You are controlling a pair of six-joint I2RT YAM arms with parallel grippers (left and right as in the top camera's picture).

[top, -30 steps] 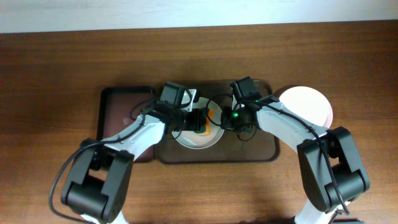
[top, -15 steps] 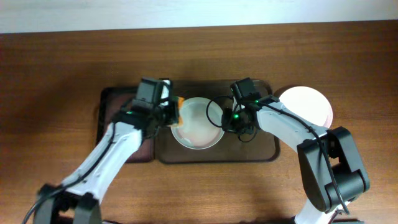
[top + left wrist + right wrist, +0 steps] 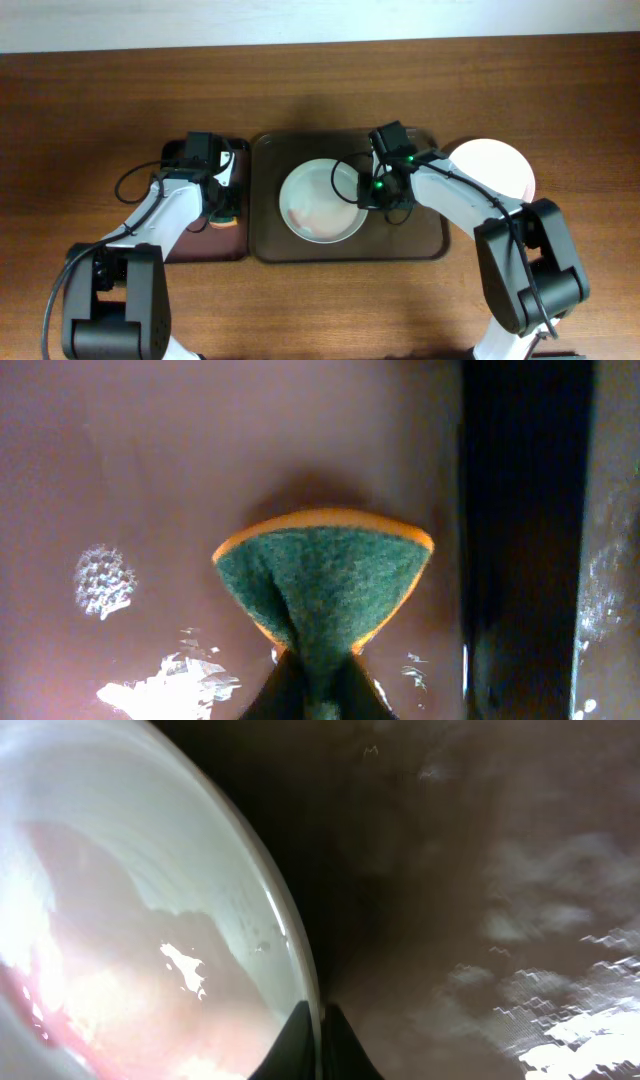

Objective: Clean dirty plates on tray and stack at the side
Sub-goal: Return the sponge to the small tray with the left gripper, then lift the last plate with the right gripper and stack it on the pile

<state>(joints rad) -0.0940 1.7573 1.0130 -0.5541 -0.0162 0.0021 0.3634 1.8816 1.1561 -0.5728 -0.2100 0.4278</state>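
Sponge in left end effector, plate in right end effector

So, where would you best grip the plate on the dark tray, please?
At its right rim, coming in from the right: the plate lies flat on the tray, so only its raised edge fits between fingers. The right gripper pinches there.

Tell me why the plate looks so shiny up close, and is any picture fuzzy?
Right wrist: glare makes white patches on the held plate, and it looks soft, likely too close to focus. Left wrist: the sponge is fairly sharp, with bright glints on the reddish tray. Overhead: clear, but the side plate is washed out.
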